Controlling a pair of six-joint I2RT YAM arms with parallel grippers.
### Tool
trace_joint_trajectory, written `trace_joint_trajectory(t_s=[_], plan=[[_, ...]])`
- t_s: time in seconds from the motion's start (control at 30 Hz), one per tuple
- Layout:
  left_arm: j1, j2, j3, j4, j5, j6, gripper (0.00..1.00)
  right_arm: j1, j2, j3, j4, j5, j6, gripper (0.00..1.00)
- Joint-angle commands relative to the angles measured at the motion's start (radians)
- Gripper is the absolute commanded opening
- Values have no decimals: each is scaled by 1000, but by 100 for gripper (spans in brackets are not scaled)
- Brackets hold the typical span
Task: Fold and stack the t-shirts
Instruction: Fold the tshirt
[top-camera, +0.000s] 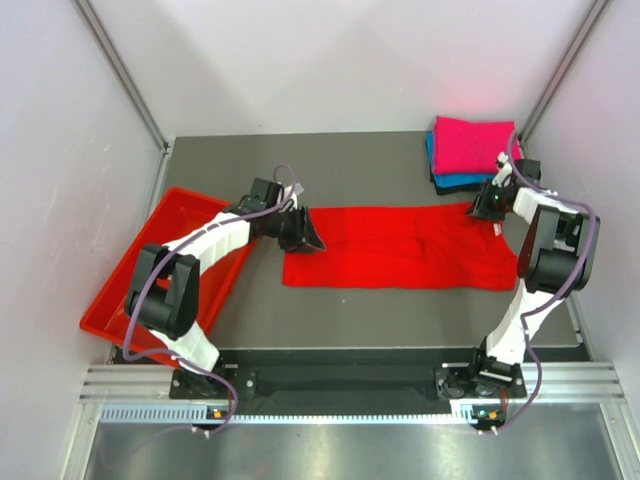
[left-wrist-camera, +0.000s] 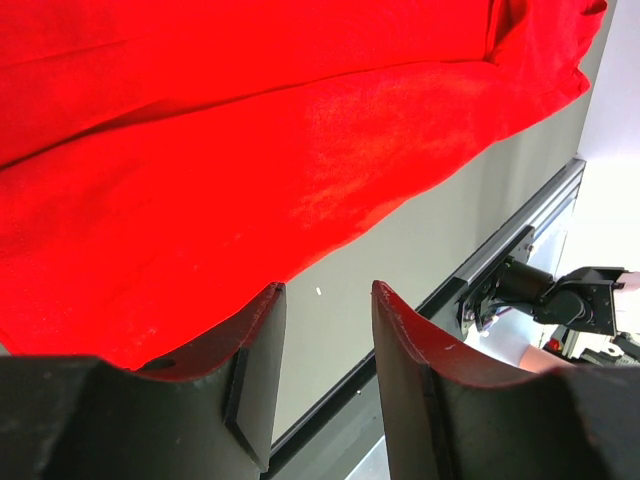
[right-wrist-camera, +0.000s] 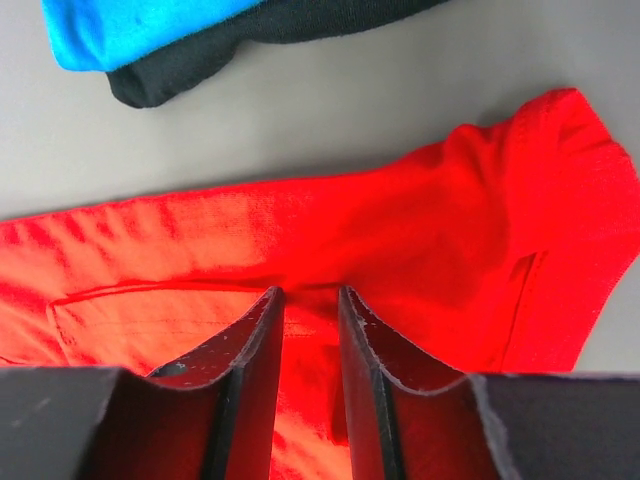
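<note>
The red t-shirt (top-camera: 395, 245) lies flat on the bench (top-camera: 400, 315) between the arms. The left claw (left-wrist-camera: 325, 290), partly open and empty, sits at its left edge; the right claw (right-wrist-camera: 310, 292), narrowly parted, is over its right end, and I cannot tell if it grips cloth

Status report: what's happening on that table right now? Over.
Left end effector open at left end of red t-shirt. Right end effector over its right end, grip unclear. Folded stack sits apart behind; nothing on the shirt.
</note>
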Motion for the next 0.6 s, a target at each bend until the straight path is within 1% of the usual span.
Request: trace_joint_trajectory(t_s=[0.0, 0.07, 0.13, 0.17, 0.2, 0.27, 0.33, 0.47, 0.53, 0.57], plan=[[4, 0, 39, 42, 13, 8, 44, -11, 7, 5, 58, -30, -22, 28], [4, 0, 39, 41, 13, 5, 44, -11, 10, 5, 61, -34, -16, 28], [4, -2, 37, 44, 15, 5, 44, -11, 7, 0, 71, -42, -10, 24], [4, 0, 39, 44, 15, 5, 44, -11, 6, 2, 72, -44, -12, 21], [4, 0, 39, 42, 13, 5, 44, -13, 6, -1, 75, -44, -12, 14], [4, -5, 39, 42, 11, 7, 44, -11, -8, -1, 75, -42, -10, 6], [4, -5, 39, 42, 8, 2, 44, -7, -31, -3, 75, -39, -10, 1], [4, -5, 37, 39, -33, -8, 43, 9, -63, -7, 86, -28, -28, 0], [5, -8, 40, 15, -79, -13, 43, 13, -69, 0, 86, -25, -41, 0], [7, -9, 40, 2, -125, -15, 43, 15, -72, 0, 87, -21, -41, 0]])
